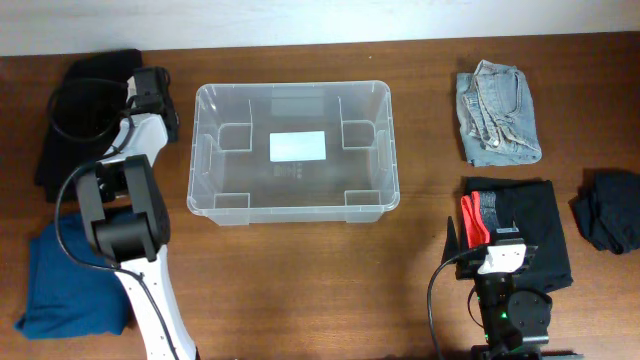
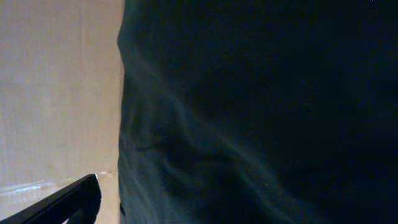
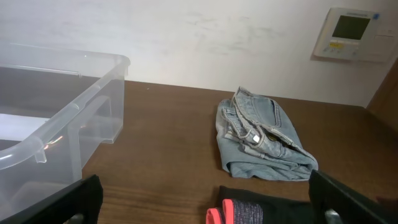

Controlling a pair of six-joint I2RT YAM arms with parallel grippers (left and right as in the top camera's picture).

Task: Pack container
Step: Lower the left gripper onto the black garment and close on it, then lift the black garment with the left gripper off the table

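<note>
The clear plastic container [image 1: 290, 87] stands empty at the table's middle, a white label [image 1: 297, 147] on its base. My left gripper [image 1: 150, 92] is at the far left, against a black garment [image 1: 90, 110]. In the left wrist view that dark cloth [image 2: 261, 112] fills most of the frame and only one finger [image 2: 68, 200] shows, set far to the side. My right gripper [image 3: 211, 205] is open and empty, well above a folded black garment with a pink band [image 3: 249, 213]. The container's corner [image 3: 62, 124] is to its left.
Folded light-blue jeans [image 1: 497, 112] lie at the back right. A dark bundled garment [image 1: 610, 210] sits at the right edge. A blue garment [image 1: 70, 285] lies at the front left, beside the left arm's base. A wall panel [image 3: 351, 32] hangs behind the table.
</note>
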